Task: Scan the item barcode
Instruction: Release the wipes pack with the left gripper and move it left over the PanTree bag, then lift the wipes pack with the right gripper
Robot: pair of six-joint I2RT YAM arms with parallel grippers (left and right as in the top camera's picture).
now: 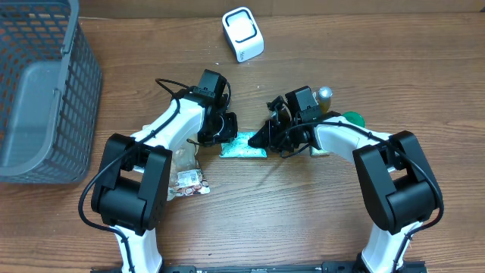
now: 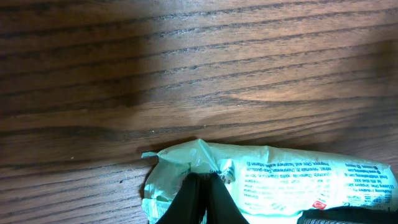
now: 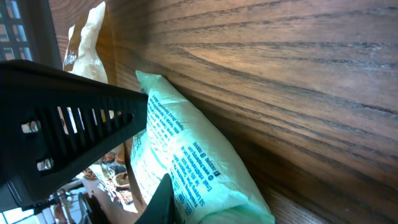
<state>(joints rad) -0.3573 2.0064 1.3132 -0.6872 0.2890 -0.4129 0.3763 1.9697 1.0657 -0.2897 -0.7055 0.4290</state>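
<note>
Since the green packet [image 1: 242, 146] lies with its long axis running straight between the two claws, neither arm's really nearer: left gripper [image 1: 227, 136] is clamped on its crimped left end, right gripper [image 1: 261, 138] looks pinched tight onto the other end, and the white scanner [image 1: 242, 34] sits well out beyond both claws.

Noted on wood-grain table [image 1: 303, 227]: grey mesh basket [image 1: 38, 91] far left, white scanner [image 1: 242, 34] at rear centre, pale green packet [image 1: 242, 146] mid-table, small printed wrapper [image 1: 191, 182] front-left.
</note>
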